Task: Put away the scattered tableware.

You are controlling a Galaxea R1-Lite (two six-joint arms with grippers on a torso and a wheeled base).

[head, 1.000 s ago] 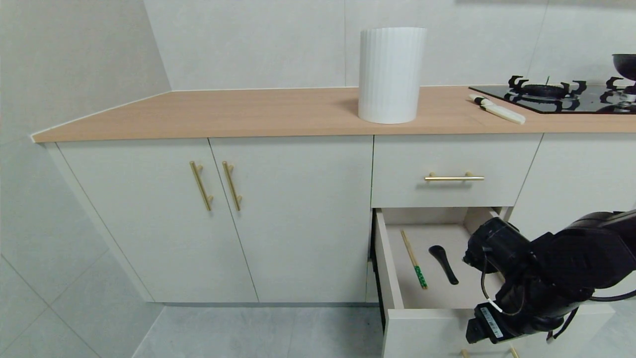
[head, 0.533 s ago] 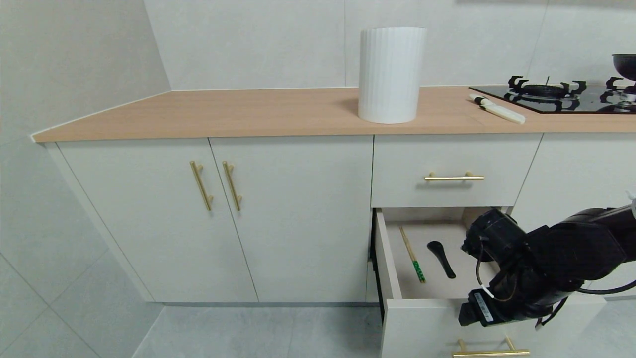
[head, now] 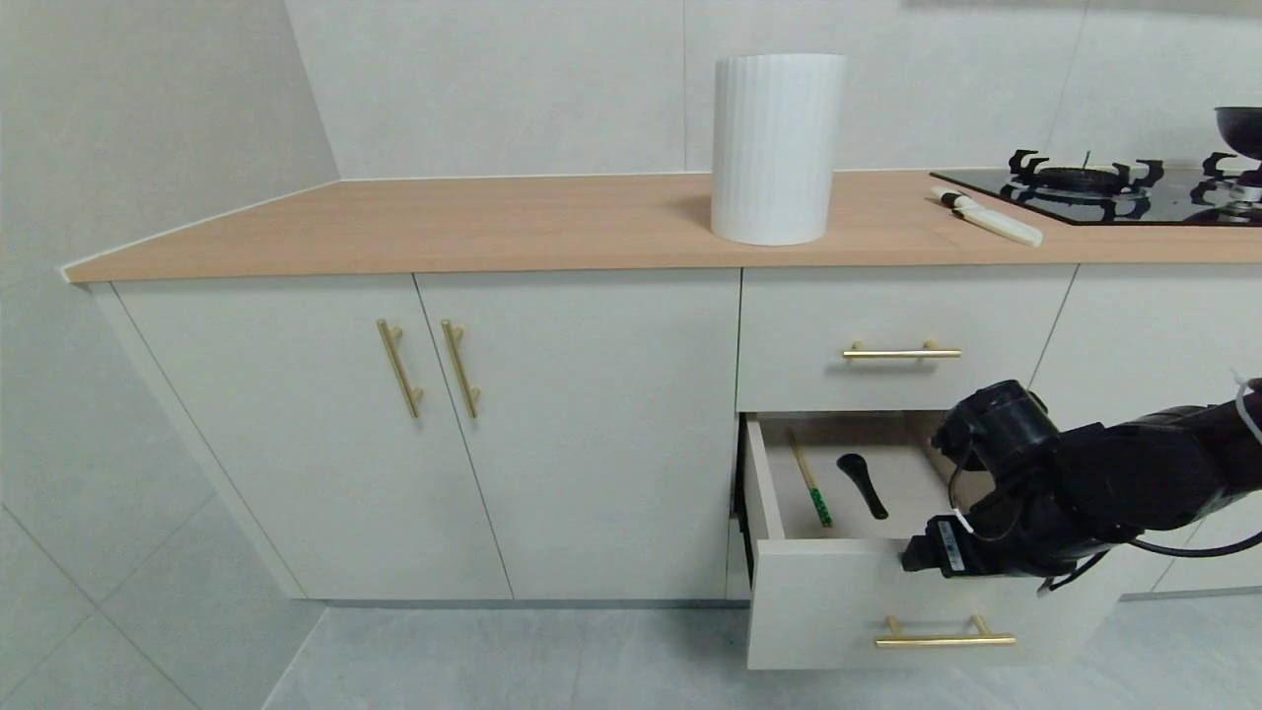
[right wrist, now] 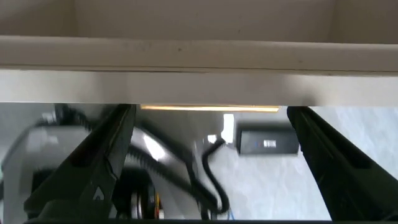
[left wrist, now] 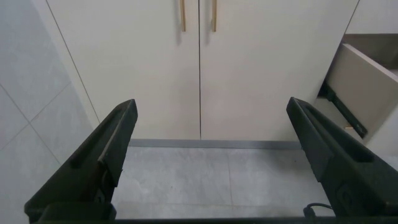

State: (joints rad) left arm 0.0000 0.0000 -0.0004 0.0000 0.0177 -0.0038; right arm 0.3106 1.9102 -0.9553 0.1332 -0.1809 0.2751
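The right gripper (head: 917, 560), fingers spread and empty, sits at the top edge of the half-open drawer (head: 838, 602), on its front, while the left gripper (left wrist: 210, 109) hangs open and empty before the cupboard doors (left wrist: 199, 37); an off-centre push could skew the drawer or pinch a finger. A hard shove could also slide the loose chopsticks (head: 808, 478) and spoon (head: 861, 485) lying on the drawer's floor, and shutting it now would strand the knife (head: 986, 217) near the right end of the counter (head: 493, 222).

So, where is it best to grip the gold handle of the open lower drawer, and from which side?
Grip the handle at the middle of its bar, between the two posts, coming from the front with one finger above and one below. The bar lies level and stands off the drawer front.
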